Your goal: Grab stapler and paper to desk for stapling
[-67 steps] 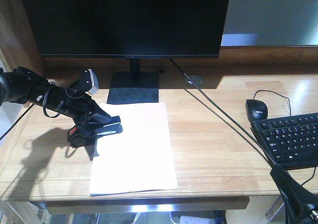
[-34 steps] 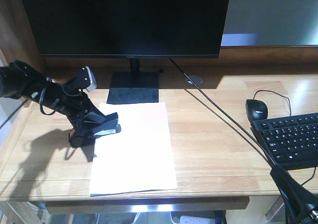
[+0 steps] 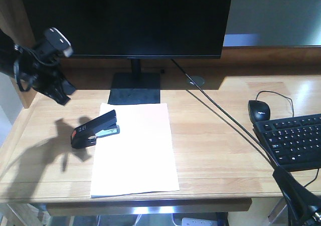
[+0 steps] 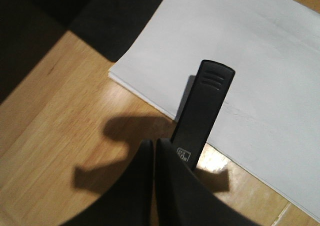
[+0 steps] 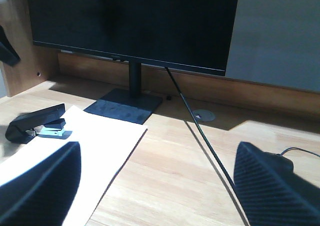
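**Stapler sitting on the paper's edge, left arm hanging clear above**

The tabletop (image 3: 215,151) is stretching wide and pale under strong light; the big black monitor (image 3: 125,20) is standing at the back on its flat base (image 3: 134,88); the paper (image 3: 135,151) is lying flat in front of that base, long side running toward the front edge; the keyboard (image 3: 293,141) is lying far right with the mouse (image 3: 259,109) just behind it; the stapler (image 3: 95,130) is resting across the paper's left edge, orange end off the sheet on bare wood, black nose over the white; the left gripper (image 3: 60,88) is hanging above and to the left, touching nothing, and in the wrist view its fingers (image 4: 145,186) are pressing together, empty; the right gripper (image 5: 155,186) is holding its fingers (image 5: 40,186) spread wide apart, empty, low at the front right.
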Robot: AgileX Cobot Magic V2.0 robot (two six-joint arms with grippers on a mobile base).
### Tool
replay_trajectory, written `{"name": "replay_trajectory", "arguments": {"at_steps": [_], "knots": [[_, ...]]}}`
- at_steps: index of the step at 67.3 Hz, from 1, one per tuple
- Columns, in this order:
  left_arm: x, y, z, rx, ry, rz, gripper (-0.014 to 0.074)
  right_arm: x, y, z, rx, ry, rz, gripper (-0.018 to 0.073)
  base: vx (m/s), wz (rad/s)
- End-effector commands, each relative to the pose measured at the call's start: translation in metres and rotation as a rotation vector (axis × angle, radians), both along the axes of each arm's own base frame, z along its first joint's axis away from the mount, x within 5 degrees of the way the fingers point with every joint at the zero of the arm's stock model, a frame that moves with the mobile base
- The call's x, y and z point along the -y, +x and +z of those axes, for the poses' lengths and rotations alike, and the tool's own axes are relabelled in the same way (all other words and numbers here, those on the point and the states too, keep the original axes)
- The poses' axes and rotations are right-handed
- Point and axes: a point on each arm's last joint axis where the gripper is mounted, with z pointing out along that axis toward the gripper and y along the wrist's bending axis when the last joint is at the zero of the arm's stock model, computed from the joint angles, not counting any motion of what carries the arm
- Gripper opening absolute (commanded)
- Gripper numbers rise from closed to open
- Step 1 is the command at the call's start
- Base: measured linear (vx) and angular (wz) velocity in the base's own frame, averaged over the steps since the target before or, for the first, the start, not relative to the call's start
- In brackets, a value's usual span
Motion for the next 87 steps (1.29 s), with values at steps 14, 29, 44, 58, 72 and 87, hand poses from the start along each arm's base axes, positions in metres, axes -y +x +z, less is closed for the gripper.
{"name": "replay_trajectory", "arguments": {"at_steps": [14,29,44,58,72,87], "knots": [[-0.019,-0.031,0.067,0.012,-0.09,0.557,-0.0006,0.002,0.002,0.009,0.043,-0.047,-0.016,0.0588,0.0,0.0],[-0.025,-0.041,0.084,0.068,-0.108,0.668,-0.0006,0.002,0.002,0.009,0.043,-0.047,-0.016,0.0588,0.0,0.0],[-0.026,-0.07,0.112,0.268,-0.219,0.684,-0.0006,0.002,0.002,0.009,0.043,-0.047,-0.016,0.0588,0.0,0.0],[-0.03,-0.123,0.111,0.454,-0.347,0.725,-0.0006,0.002,0.002,0.009,0.043,-0.047,-0.016,0.0588,0.0,0.0],[-0.033,-0.179,0.089,0.565,-0.405,0.73,-0.0006,0.002,0.002,0.009,0.043,-0.047,-0.016,0.0588,0.0,0.0],[-0.036,-0.244,0.062,0.646,-0.437,0.719,-0.0006,0.002,0.002,0.009,0.043,-0.047,-0.016,0.0588,0.0,0.0]]}}
